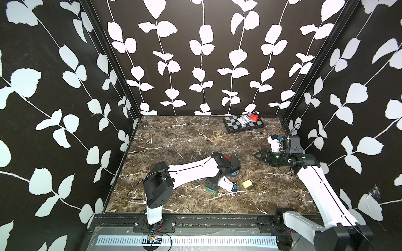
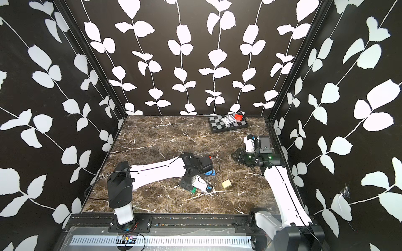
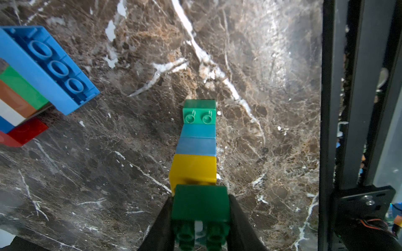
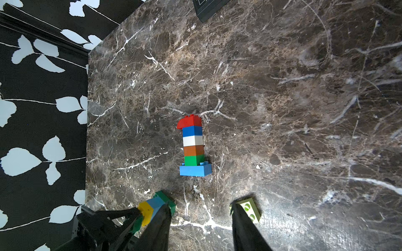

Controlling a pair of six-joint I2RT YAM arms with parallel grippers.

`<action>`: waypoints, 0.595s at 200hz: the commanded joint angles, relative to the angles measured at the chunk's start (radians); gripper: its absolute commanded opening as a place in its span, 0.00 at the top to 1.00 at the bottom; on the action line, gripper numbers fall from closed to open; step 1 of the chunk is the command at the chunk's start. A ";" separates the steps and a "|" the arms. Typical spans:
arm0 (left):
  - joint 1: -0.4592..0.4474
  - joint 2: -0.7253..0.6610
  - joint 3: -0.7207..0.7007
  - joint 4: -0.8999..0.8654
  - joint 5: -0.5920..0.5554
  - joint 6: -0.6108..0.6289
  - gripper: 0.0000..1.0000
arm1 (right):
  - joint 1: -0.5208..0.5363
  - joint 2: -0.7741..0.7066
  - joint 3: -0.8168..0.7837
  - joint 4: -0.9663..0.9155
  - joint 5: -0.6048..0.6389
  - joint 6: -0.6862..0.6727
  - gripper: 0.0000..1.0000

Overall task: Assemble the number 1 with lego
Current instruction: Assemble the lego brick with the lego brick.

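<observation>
The left end effector (image 3: 201, 208) pinches the brick stick (image 3: 195, 152) by its green end. It looks hard and light and could snap. The right end effector (image 4: 200, 208) is wide and empty.

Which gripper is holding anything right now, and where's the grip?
Left gripper clamps the lego strip by its dark green end brick. Right gripper is open and empty.

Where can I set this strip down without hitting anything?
Free: the far-left table between the left wall and the chessboard, and along its near edge. Crowded: mid-table, where the left gripper holds the strip beside the stack and cream brick.
</observation>
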 commanded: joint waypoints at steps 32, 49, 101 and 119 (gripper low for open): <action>-0.003 -0.043 -0.055 0.040 0.069 0.014 0.78 | -0.008 -0.014 -0.032 0.019 -0.013 0.006 0.55; -0.003 -0.042 -0.058 0.031 0.076 0.014 0.78 | -0.008 -0.015 -0.034 0.019 -0.015 0.004 0.55; -0.003 -0.001 -0.073 0.030 0.040 -0.006 0.78 | -0.009 -0.015 -0.032 0.018 -0.020 0.006 0.55; -0.003 0.011 -0.093 0.030 0.046 -0.026 0.78 | -0.008 -0.020 -0.031 0.017 -0.020 0.006 0.55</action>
